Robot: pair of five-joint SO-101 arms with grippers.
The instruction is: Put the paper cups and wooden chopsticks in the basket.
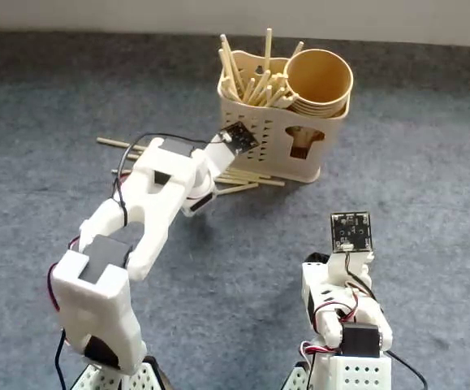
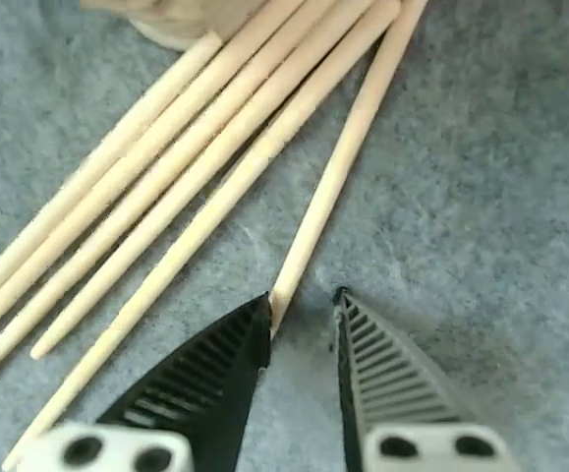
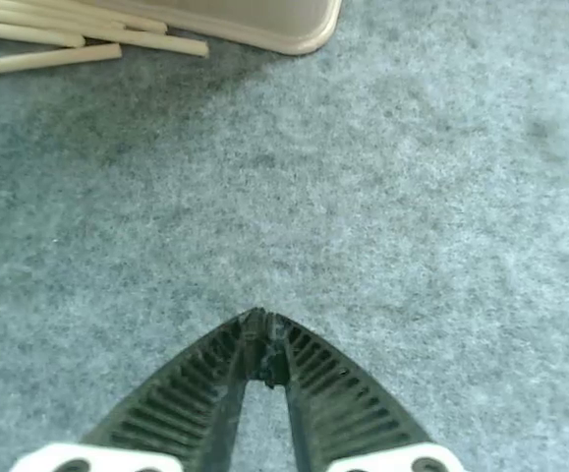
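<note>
- Your left hand (image 2: 304, 300), fingers apart, brackets the near end of one pale wooden chopstick (image 2: 338, 167) lying beside the cream plastic basket (image 1: 271, 154).
- Next, I judge: close, then lift it into the basket.

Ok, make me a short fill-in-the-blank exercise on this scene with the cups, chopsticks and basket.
1. The stacked tan paper cups stand ____ the cream plastic basket.
2. The left gripper, jaws ____, sits at the tip of a loose wooden chopstick.
3. The right gripper hangs ____ over grey carpet.
Missing words: inside; open; shut.
</note>
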